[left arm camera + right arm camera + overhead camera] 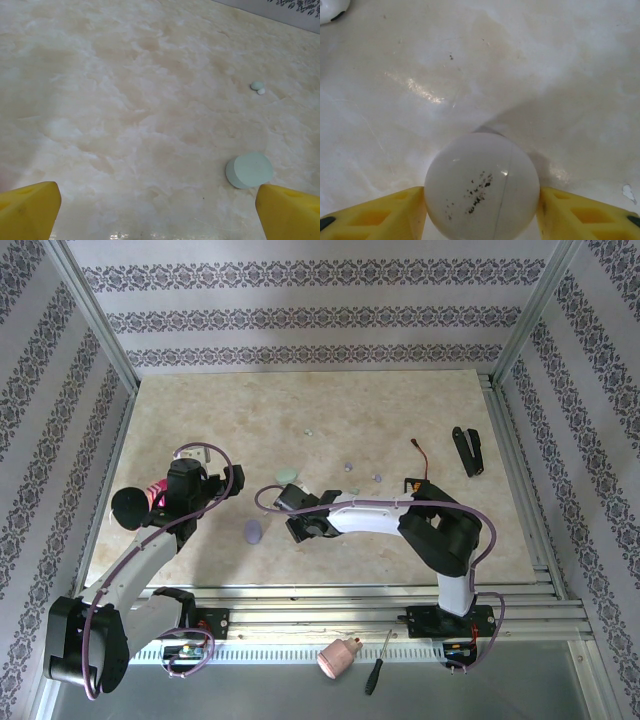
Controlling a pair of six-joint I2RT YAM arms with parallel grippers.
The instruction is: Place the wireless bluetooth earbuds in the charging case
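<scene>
We see the white charging case (481, 187) centred between the right gripper (482, 200) jaws, both touching its sides; left gripper (157, 192) spread wide, farther off.

left gripper (157, 212) jaws wide apart | right gripper (482, 210) jaws half-narrowed, low

A case (480, 175) sits between the right gripper's (481, 200) fingers, an earbud (332, 9) beyond it. A second case (249, 170) lies before one earbud (257, 85)
</scene>
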